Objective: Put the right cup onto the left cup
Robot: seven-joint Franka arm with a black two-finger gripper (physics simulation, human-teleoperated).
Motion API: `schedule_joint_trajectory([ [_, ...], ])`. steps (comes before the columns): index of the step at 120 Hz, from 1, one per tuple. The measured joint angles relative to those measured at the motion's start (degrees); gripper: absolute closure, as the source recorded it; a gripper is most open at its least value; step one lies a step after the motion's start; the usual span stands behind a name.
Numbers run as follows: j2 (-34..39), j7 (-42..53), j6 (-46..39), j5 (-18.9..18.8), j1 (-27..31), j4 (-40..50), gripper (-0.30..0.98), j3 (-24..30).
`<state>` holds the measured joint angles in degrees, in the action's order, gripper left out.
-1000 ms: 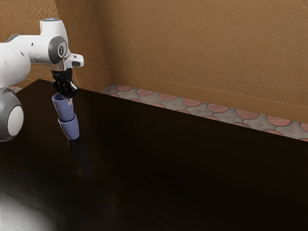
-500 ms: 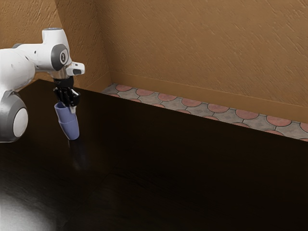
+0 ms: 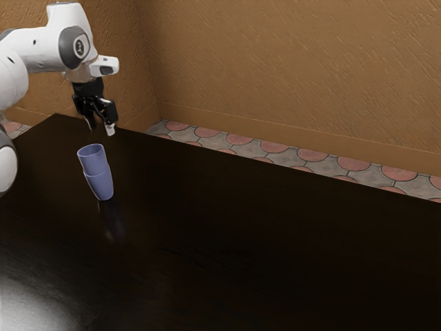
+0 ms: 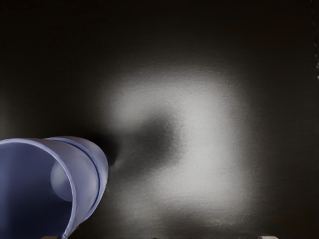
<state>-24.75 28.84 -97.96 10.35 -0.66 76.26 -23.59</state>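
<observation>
In the exterior view, my gripper (image 3: 100, 129) hangs above the stacked cups with its two fingers apart and nothing between them. The upper blue cup (image 3: 93, 159) sits nested in the lower blue cup (image 3: 101, 185), which stands on the table. A gap separates the fingertips from the upper rim. From the hand, the upper cup (image 4: 80, 181) shows its open mouth, and the rim of the lower cup (image 4: 101, 167) surrounds it. The fingertips of the gripper (image 4: 159, 237) just show at the wrist view's lower edge.
The dark, glossy table (image 3: 248, 241) extends toward the exterior view's right. Its far edge runs before a tiled floor (image 3: 313, 155) and a brown wall (image 3: 289, 69).
The upper cup went down into the lower one between the two earlier pictures. Since then my gripper has let it go and risen above the stack, which stays standing.
</observation>
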Motion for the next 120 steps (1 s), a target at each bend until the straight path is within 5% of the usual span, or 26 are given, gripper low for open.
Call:
schedule_joint_trajectory([
  [58,20.34,-5.72,2.65,-6.81,-13.20,18.66,0.02,2.74],
  [120,23.54,-14.31,4.92,-8.99,-19.83,21.31,0.00,4.74],
])
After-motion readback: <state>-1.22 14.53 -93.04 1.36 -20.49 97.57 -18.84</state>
